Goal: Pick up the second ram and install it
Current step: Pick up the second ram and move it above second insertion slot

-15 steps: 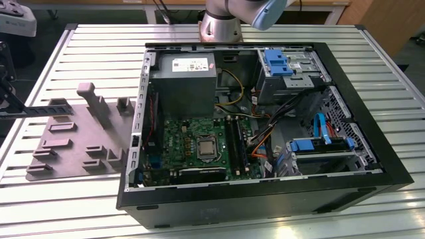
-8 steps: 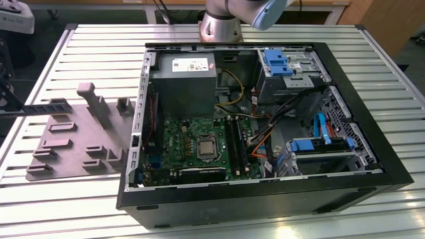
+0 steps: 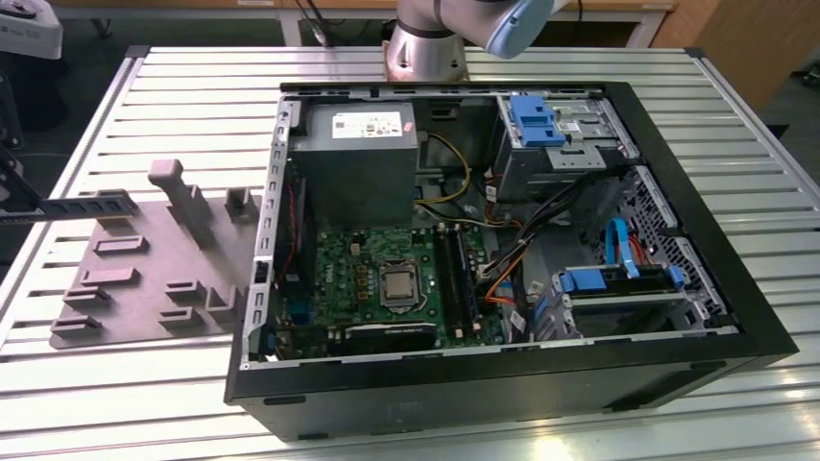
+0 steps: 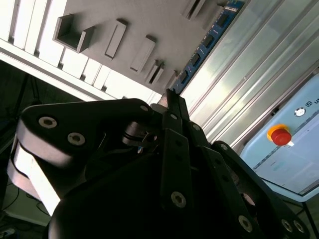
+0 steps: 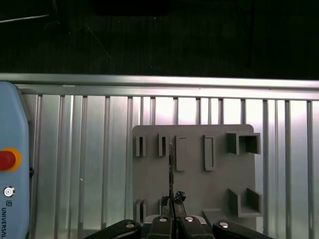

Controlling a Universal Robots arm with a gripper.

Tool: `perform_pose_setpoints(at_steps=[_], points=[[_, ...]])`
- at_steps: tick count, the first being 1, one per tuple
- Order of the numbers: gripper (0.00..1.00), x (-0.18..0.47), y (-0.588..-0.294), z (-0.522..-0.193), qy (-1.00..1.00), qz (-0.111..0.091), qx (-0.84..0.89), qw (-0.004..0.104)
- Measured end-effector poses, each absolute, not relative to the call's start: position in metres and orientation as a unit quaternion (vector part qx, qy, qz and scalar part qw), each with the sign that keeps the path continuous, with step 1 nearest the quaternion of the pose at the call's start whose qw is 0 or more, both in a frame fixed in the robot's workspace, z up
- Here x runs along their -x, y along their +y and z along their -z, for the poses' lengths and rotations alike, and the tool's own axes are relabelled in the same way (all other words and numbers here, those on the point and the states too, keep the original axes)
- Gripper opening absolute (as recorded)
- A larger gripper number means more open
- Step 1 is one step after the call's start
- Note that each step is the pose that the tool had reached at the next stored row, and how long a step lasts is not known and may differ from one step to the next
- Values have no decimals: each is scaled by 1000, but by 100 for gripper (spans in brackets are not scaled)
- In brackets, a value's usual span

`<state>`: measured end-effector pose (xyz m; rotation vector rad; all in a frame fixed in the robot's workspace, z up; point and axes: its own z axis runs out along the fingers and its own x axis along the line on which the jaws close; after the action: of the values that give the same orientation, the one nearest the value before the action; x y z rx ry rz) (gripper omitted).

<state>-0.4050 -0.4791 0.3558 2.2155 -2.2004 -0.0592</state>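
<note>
While the gripper [image 4: 169, 98] pinches one end of the second ram [image 4: 204, 46], the blue-green stick reaches out over the grey fixture plate [image 5: 192, 186].

A: table [image 3: 129, 379]?
B: ribbed metal slats, bright, glossy glare.
A: fixture plate [image 5: 199, 186]?
B: grey plastic, matt. second ram [image 4: 205, 45]: blue board, slight sheen. gripper [image 4: 170, 97]: black, matt, smooth. computer case [image 3: 513, 384]: black, satin.

The fixture plate [image 3: 141, 288] lies on the surface [image 3: 192, 86] at the exterior view's left, with the computer case [image 3: 513, 394] just beside it at the exterior view's right. The second ram [image 5: 171, 169] is above the plate, gripped in the tool [image 5: 172, 205].
</note>
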Motion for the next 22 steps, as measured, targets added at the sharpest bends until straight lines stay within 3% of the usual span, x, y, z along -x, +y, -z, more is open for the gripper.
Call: perform_pose_setpoints(at_steps=[22], points=[[12,405,-479,-372,-705,19,-709,9]])
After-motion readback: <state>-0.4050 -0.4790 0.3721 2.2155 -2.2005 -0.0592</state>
